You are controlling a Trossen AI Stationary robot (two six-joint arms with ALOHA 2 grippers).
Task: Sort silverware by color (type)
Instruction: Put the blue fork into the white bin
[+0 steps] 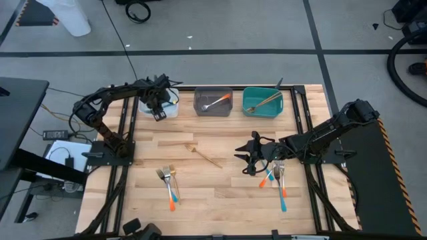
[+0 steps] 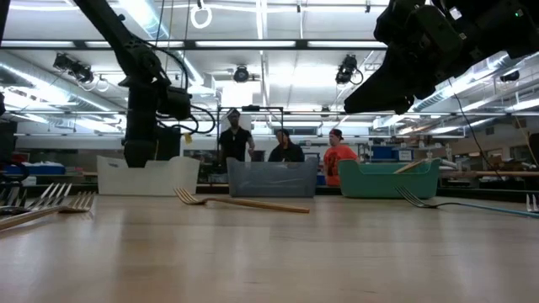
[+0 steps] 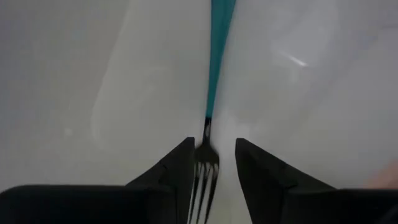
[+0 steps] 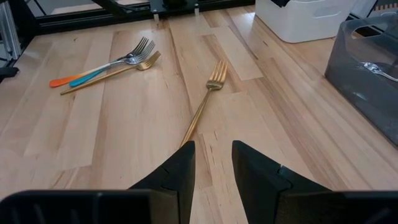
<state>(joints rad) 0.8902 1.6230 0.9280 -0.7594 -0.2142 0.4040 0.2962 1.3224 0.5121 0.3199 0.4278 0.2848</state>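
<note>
Here the left gripper [image 3: 211,171], jaws parted over the white bin [image 1: 171,109], should release the blue-handled fork [image 3: 216,68] fully before lifting; the right gripper [image 4: 211,163] waits open near the gold fork [image 4: 205,106].

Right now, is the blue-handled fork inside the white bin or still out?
Inside. The blue-handled fork lies against the white bin floor, between the open left gripper fingers, which sit over that bin.

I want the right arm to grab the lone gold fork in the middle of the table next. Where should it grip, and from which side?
Probably the slim handle of the gold fork, near its middle, coming straight down from above. It lies flat on the table, alone and clear of the other forks, so nothing crowds a top-down pinch. The right tool stands open just past the handle's end; its fingers should close across the handle's width.
</note>
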